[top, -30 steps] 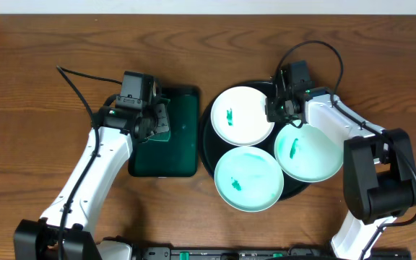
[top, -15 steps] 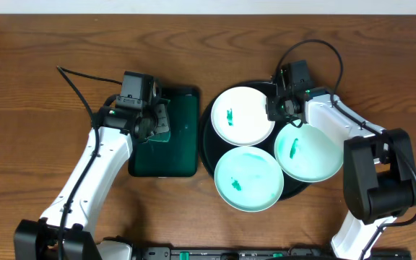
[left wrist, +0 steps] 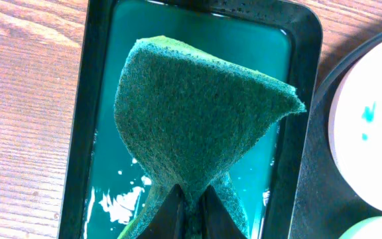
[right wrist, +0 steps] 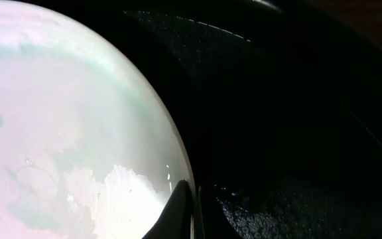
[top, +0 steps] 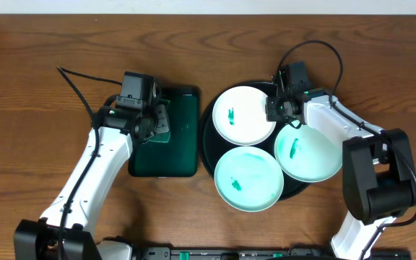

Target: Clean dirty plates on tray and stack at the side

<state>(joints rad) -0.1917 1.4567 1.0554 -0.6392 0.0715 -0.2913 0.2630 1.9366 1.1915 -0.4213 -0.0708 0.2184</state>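
Left gripper (left wrist: 191,199) clamps a fuzzy green scouring pad (left wrist: 197,119); right gripper (right wrist: 192,202), tips together, borders a glossy round plate (right wrist: 65,119).

overhead looks straight down; both wrist views, very close, share the tray (top: 208,144).

The desk (top: 42,43) is brown with a wavy wood grain. The round tray (right wrist: 277,166) is black and finely speckled. The far plate (top: 245,115) is white with small green marks, and the nearer plates (top: 249,178) are pale green, smeared darker. The scouring pad (left wrist: 191,119) is dark green and the rectangular tray (left wrist: 257,46) teal inside.
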